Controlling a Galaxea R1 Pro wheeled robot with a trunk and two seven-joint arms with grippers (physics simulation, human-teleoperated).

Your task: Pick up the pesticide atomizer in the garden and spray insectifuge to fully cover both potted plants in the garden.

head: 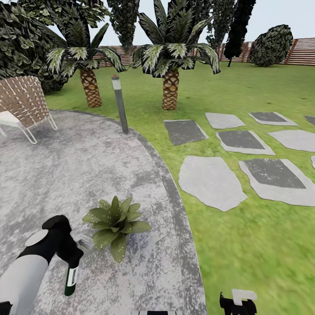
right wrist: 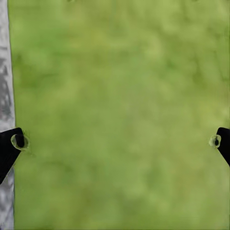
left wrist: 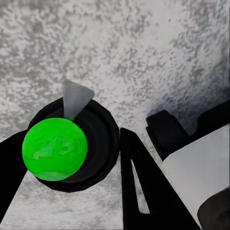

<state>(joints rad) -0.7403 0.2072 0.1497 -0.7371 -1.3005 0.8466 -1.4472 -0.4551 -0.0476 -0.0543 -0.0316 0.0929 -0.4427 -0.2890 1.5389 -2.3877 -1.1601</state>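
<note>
Left hand (head: 72, 258) clenched on the pesticide atomizer (head: 71, 280), bottle hanging low over the patio (head: 65, 175), just beside the potted plant (head: 116, 223). Left wrist view: bright green cap (left wrist: 55, 149), pale nozzle (left wrist: 75, 98), fingers (left wrist: 139, 187) either side. Right hand (head: 238, 302) released, idle above the lawn (right wrist: 120, 120). Risk, as judged: nozzle seems aimed at paving, not leaves, so spray could miss; no specks visible on foliage. Pale label on the bottle, writing too small to read. Farther off: bollard lamp (head: 120, 105), wicker chair (head: 24, 105), palms (head: 170, 57)
</note>
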